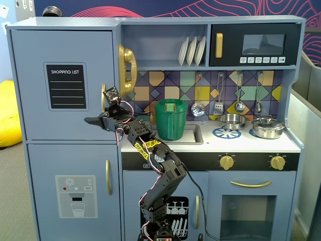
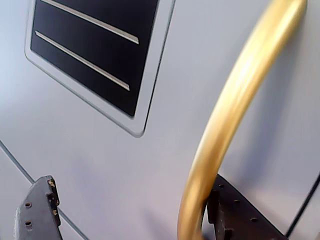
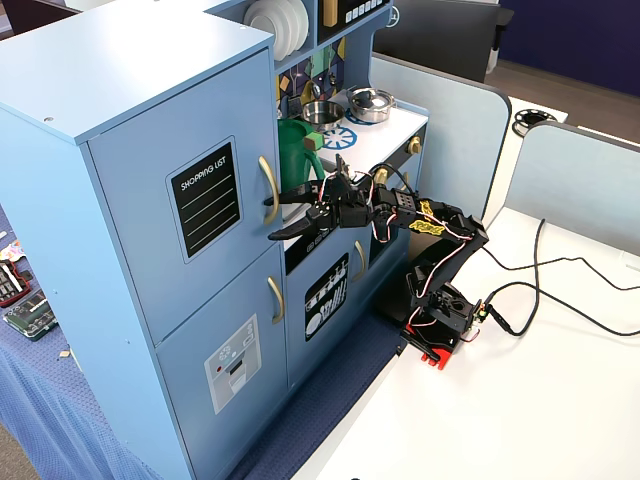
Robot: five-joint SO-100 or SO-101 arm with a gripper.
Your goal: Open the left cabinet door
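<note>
The left cabinet door (image 1: 30,85) is the upper blue-grey fridge door with a black "SHOPPING LIST" panel (image 1: 65,86); it looks shut, flush with the cabinet in a fixed view (image 3: 140,210). Its curved gold handle (image 3: 268,190) runs down the door's right edge. My gripper (image 3: 280,213) is open, and its jaws straddle the handle's lower part. In the wrist view the gripper (image 2: 131,182) faces the door. The handle (image 2: 235,100) crosses in front of the right finger (image 2: 240,215). The left finger (image 2: 37,215) stands well apart from the handle. Nothing is clamped.
Below is the door with the dispenser graphic (image 1: 75,196) and its own gold handle (image 1: 108,176). To the right are a gold toy phone (image 1: 126,69), a green pitcher (image 1: 171,119) in the sink, and the dishwasher door (image 1: 175,211). Cables (image 3: 560,290) lie on the white table by the arm's base (image 3: 435,330).
</note>
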